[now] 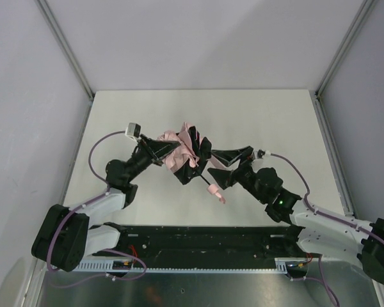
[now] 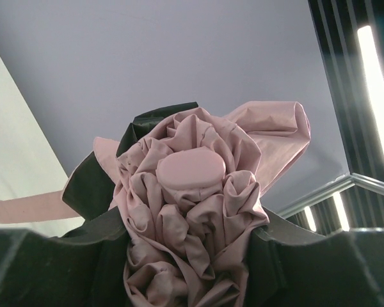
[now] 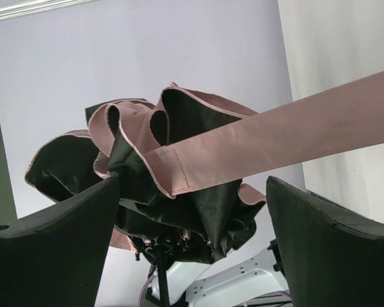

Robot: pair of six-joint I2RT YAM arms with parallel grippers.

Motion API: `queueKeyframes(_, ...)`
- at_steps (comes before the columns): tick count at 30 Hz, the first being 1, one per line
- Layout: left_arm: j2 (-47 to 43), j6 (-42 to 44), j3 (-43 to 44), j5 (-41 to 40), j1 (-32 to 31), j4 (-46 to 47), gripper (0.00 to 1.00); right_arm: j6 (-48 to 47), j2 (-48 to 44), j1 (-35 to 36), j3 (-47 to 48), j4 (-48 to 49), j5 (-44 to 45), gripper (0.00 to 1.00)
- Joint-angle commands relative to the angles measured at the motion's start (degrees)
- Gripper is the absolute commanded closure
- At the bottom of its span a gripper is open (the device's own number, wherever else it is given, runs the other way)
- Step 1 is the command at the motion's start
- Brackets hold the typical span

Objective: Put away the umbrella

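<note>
The white counter [image 1: 275, 121] is seen from above, with both arm bases at its near edge. The left arm [image 1: 118, 176] is reached in from the near left corner and the right arm [image 1: 275, 192] from the near right corner. They meet over the middle of the counter.

The umbrella [image 1: 184, 153] is held there, between the two grippers. It is collapsed but loose, with pink and black folds sticking out. Its black shaft [image 1: 207, 184] is slanted toward the near edge and ends in the pink handle [image 1: 220, 197].

The left gripper [image 1: 163, 152] is pressed onto the bunched pink fabric at the top end. In its wrist view a black finger [image 2: 57, 268] is seen on each side of the crumpled folds.

The right gripper [image 1: 219, 165] is spread wide at the other side of the canopy. Whether its fingers [image 3: 51, 243] touch the cloth cannot be told.

A flat pink strap [image 3: 281, 134] is stretched across the gap between those fingers, in front of the folds. A pink oval cap [image 2: 191, 169] is set in the middle of the bunched fabric.
</note>
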Motion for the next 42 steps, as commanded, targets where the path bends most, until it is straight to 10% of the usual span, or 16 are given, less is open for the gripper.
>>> queueKeyframes(1, 0.24, -0.29, 2.9, -0.78, 0.39, 15.48, 1.0, 6.79, 2.01, 0.6, -0.86, 1.76, -2.34, 0.01)
queueKeyframes(16, -4.21, -4.3, -2.27, 0.49, -0.16, 16.54, 1.0, 4.69, 9.73, -3.1, -0.68, 20.58, 3.35, 0.13)
queueKeyframes(21, -6.68, -4.74, -6.44, -0.1, -0.39, 16.45, 1.0, -3.33, 8.48, -5.65, -1.02, 25.24, 5.78, 0.37)
queueKeyframes(28, -6.44, -4.16, -8.42, -0.62, -0.4, 16.47, 1.0, -7.07, 11.69, -9.88, -1.09, 33.09, 0.59, 0.96)
queueKeyframes(42, -3.67, 9.43, -7.57, 0.91, -0.95, -4.68, 1.0, -14.75, 26.79, -22.93, 4.19, 39.4, -23.23, 1.0)
